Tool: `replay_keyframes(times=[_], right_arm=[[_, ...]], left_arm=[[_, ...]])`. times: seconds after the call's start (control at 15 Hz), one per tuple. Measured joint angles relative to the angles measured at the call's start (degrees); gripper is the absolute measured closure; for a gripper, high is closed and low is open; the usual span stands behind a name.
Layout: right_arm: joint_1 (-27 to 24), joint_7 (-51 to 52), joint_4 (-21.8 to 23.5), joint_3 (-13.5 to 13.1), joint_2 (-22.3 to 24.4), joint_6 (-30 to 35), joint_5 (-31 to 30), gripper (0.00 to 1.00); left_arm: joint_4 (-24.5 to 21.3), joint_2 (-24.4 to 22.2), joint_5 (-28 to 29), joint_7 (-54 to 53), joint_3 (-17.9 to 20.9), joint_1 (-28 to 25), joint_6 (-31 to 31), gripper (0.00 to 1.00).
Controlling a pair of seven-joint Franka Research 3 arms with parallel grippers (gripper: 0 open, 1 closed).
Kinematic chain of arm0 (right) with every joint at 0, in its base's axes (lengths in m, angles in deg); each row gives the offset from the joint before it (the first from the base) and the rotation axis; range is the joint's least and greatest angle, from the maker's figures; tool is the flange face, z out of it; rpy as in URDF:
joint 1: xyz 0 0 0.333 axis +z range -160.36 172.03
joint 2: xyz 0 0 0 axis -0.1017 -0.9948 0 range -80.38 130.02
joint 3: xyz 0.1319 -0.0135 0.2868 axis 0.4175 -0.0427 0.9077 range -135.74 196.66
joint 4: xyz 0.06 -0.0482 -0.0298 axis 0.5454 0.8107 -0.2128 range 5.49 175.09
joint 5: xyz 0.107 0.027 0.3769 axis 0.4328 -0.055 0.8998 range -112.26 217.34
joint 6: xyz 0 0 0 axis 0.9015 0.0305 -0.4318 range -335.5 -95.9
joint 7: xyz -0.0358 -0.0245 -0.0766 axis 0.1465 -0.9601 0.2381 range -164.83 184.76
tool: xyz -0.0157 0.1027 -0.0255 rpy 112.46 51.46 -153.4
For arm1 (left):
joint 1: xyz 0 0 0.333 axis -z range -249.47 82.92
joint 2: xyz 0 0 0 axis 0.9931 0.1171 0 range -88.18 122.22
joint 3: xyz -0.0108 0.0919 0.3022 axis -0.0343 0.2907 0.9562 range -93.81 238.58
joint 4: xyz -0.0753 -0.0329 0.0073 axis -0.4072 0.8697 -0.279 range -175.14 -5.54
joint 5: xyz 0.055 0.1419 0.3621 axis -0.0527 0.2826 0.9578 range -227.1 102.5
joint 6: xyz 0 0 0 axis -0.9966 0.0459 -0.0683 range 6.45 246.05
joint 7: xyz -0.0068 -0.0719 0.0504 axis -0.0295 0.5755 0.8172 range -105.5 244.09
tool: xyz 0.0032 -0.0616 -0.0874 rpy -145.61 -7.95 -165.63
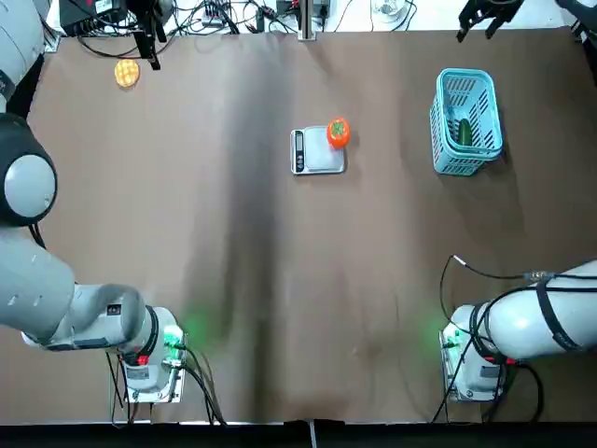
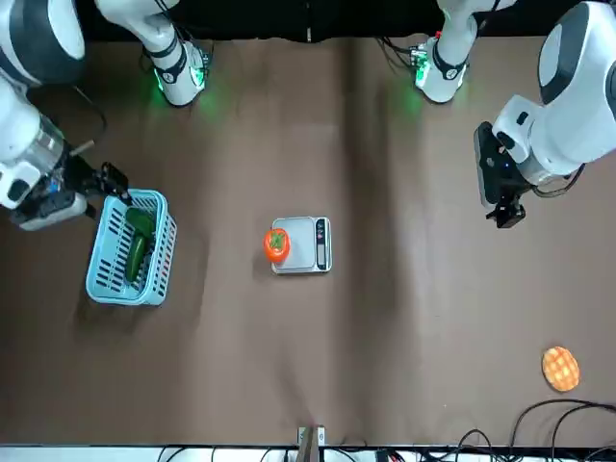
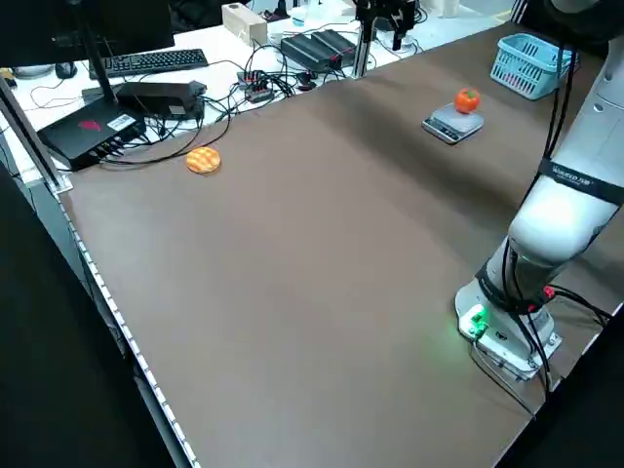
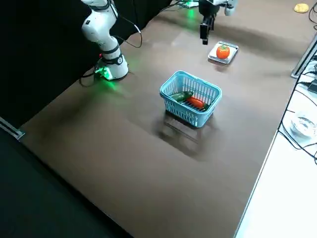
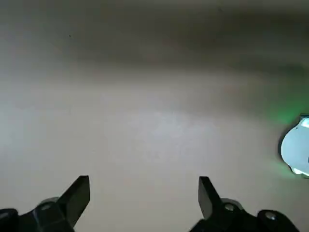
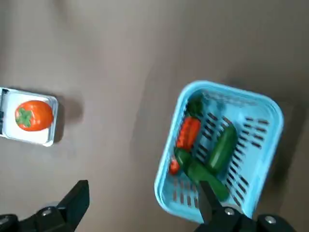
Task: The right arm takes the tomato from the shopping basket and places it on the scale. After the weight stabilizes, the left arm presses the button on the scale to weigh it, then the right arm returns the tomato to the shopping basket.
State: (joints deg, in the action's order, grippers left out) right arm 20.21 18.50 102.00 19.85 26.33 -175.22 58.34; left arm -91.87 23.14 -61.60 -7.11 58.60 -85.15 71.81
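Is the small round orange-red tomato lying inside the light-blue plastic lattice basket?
No, the tomato sits on the flat silver-grey scale, well apart from the basket.

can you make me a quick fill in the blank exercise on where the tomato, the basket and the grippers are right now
1. The tomato rests on the ____.
2. The fingers of the right gripper are ____, holding nothing.
3. The long green vegetable lies inside the light-blue ____.
4. The left gripper hangs over bare ____.

Missing words: scale; open; shopping basket; table
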Motion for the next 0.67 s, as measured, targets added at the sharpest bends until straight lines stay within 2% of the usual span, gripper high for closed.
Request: replay_keyframes(times=[0.33, 0.53, 0.67], right_arm=[[-9.18, -5.59, 0.48, 8.08, 1.37, 4.91, -4.36, 0.03], [-14.65, -6.52, 0.44, 10.24, 1.38, 4.99, -4.82, 0.03], [-17.09, -6.5, -1.37, 10.7, 1.39, 4.59, -4.82, 0.02]], left_arm=[[-0.03, 0.88, 0.0, 0.0, -0.08, 0.57, 0.0, 0.04], [-0.03, 1.0, 0.0, 0.02, -0.17, 1.21, 0.0, 0.07], [-0.03, 1.1, 0.0, 0.02, -0.2, 1.39, 0.0, 0.08]])
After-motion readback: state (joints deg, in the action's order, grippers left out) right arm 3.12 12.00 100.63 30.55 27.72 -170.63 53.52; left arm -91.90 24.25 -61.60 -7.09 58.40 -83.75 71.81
